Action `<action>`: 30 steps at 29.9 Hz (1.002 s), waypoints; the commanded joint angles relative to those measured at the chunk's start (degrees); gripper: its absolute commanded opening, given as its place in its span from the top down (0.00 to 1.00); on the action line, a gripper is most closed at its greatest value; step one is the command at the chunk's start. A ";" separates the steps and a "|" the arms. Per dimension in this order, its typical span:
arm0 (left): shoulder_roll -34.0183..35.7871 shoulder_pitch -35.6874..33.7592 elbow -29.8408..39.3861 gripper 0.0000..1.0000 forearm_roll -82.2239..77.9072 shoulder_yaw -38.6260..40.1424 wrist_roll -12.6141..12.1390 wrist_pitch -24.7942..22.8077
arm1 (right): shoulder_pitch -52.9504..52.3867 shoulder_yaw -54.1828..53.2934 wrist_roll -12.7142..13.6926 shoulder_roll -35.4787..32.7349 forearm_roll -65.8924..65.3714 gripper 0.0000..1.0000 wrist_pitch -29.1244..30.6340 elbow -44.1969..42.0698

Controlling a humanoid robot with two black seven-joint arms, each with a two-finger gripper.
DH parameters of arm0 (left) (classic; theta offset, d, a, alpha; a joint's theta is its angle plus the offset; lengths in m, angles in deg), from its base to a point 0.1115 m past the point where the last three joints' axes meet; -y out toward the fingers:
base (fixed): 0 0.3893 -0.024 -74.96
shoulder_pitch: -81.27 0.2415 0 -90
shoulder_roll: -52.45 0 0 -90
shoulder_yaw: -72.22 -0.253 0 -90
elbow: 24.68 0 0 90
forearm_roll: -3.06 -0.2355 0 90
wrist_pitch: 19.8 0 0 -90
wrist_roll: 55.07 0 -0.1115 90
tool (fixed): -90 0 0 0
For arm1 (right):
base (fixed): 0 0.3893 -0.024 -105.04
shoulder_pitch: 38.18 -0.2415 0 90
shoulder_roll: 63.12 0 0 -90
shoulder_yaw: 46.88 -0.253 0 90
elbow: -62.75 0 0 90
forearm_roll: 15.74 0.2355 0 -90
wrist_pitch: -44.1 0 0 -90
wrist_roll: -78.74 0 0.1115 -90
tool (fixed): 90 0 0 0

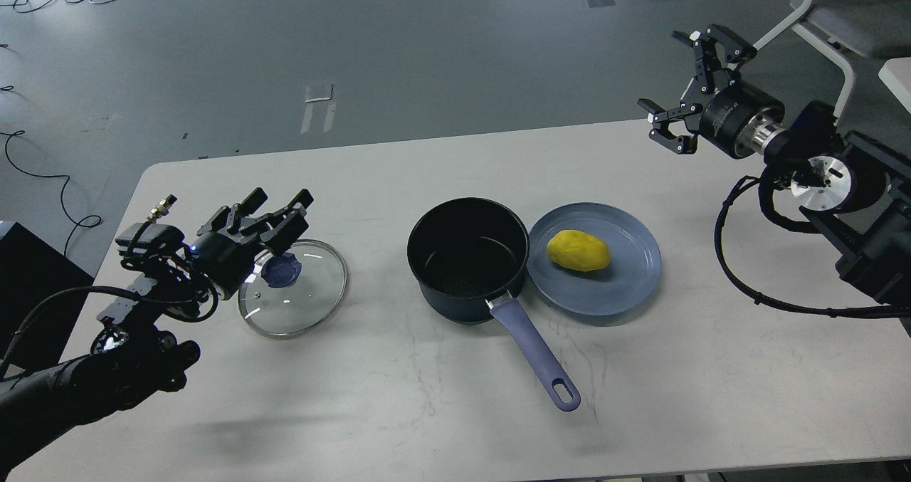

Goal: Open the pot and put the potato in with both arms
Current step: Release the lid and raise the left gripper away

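Note:
A dark pot (467, 258) with a purple handle (535, 354) stands open in the middle of the table. Its glass lid (293, 287) with a blue knob lies flat on the table to the left. A yellow potato (578, 250) lies on a blue plate (626, 283) right of the pot. My left gripper (274, 215) is open and empty, raised just above and behind the lid. My right gripper (687, 87) is open and empty, high over the table's far right edge.
The white table (398, 396) carries only the pot, lid and plate. A white chair frame (833, 33) stands beyond the far right corner. Cables lie on the grey floor at the far left.

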 commanded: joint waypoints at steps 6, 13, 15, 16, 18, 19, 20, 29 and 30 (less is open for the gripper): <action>-0.10 -10.89 1.35 0.02 30.06 0.27 0.00 -3.21 | -3.62 3.32 -8.03 -1.31 -11.37 0.00 -4.59 1.72; -0.01 -12.39 1.27 0.02 49.82 5.62 0.00 -26.84 | -3.88 11.66 -19.86 -7.81 -24.44 0.00 -5.29 9.63; -0.01 -11.86 1.44 0.02 53.59 8.95 0.00 -32.70 | -3.97 13.68 -19.86 -7.99 -31.10 0.00 -6.42 9.89; -0.01 -11.51 1.62 0.02 56.57 11.15 0.00 -37.09 | -3.80 14.74 -19.86 -8.08 -35.41 0.00 -8.95 10.07; -0.01 -10.81 1.79 0.02 60.62 12.92 0.00 -42.03 | -3.27 17.45 -19.86 -8.08 -41.82 0.00 -13.95 10.50; -0.01 -10.72 1.79 0.02 61.25 13.19 0.00 -43.19 | -3.27 18.86 -19.86 -8.16 -43.95 0.00 -15.82 10.77; -0.10 -10.63 1.71 0.02 61.35 13.10 0.00 -44.16 | -3.27 20.44 -19.86 -8.34 -46.24 0.00 -17.75 10.95; -2.30 -8.34 1.62 0.02 62.49 13.89 -8.66 -47.95 | -6.51 41.36 -19.86 -8.78 -61.37 0.00 -27.52 9.37; -2.65 -7.99 1.53 0.02 62.92 13.89 -8.57 -47.78 | -6.87 43.03 -19.86 -8.52 -61.64 0.00 -27.52 9.37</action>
